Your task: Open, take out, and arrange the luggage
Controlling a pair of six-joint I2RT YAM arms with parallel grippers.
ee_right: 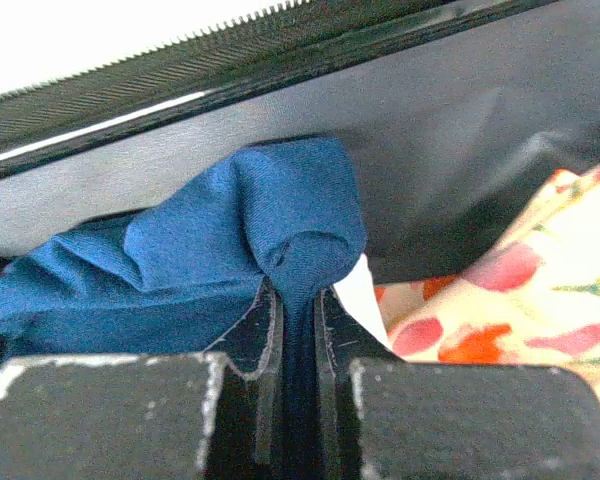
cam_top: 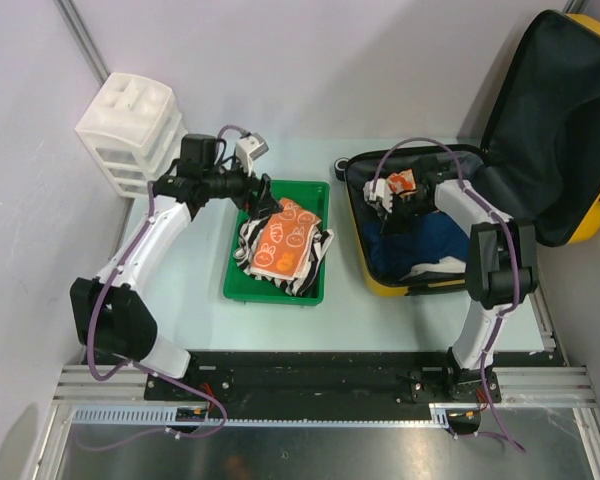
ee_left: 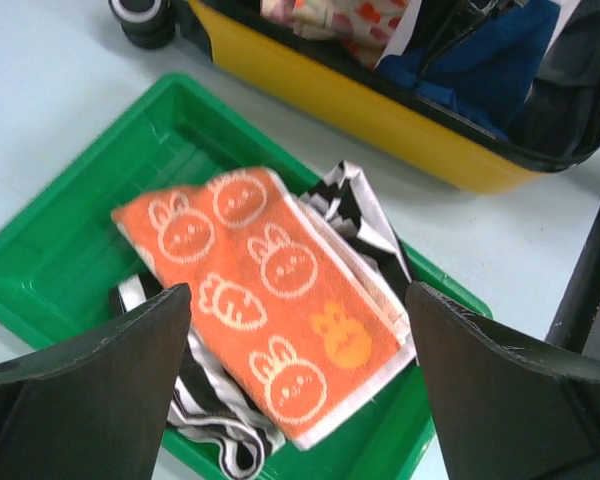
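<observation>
Luggage (cam_top: pixel 392 286) open at desk's right edge, lid raised toward far right corner. Right pincer (ee_right: pixel 298 310) clenched on fold of blue cloth (ee_right: pixel 230 240) inside shell. Advice: lift straight up, clear zipper rim, avoid dragging floral item (ee_right: pixel 540 300). Left pincer (ee_left: pixel 298 330) released, above orange towel (ee_left: pixel 270 280) in green tray (ee_left: pixel 40 270).
</observation>
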